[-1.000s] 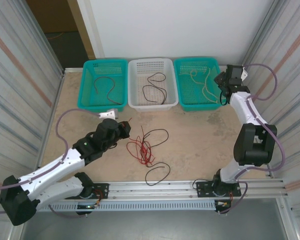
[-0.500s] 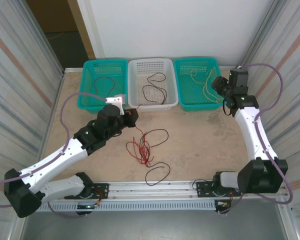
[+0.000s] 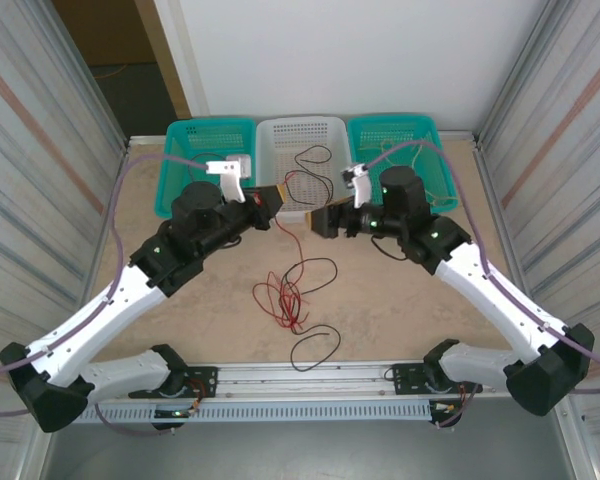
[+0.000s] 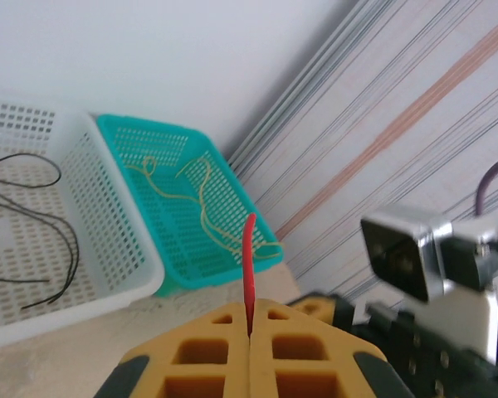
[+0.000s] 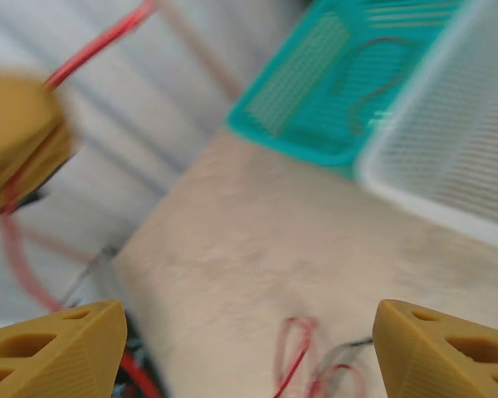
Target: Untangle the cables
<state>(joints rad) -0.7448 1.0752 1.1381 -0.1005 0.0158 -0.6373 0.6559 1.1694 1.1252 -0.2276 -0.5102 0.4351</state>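
Table (image 3: 380, 310): tan matt top, lightly mottled. Beyond its far edge stands a plain white back wall (image 3: 360, 60). Ribbed metal panels close off both sides of the table, the left panel (image 3: 40, 180) and the right panel (image 3: 565, 140), each crossed by a faint reddish stripe. Off the table's far left corner is a wooden door frame (image 3: 165, 50) with a dark opening (image 3: 130, 95) beside it. An aluminium rail (image 3: 310, 372) runs along the table's near edge, with a grey surface (image 3: 310, 445) nearer still. Light is even and shadows are soft.
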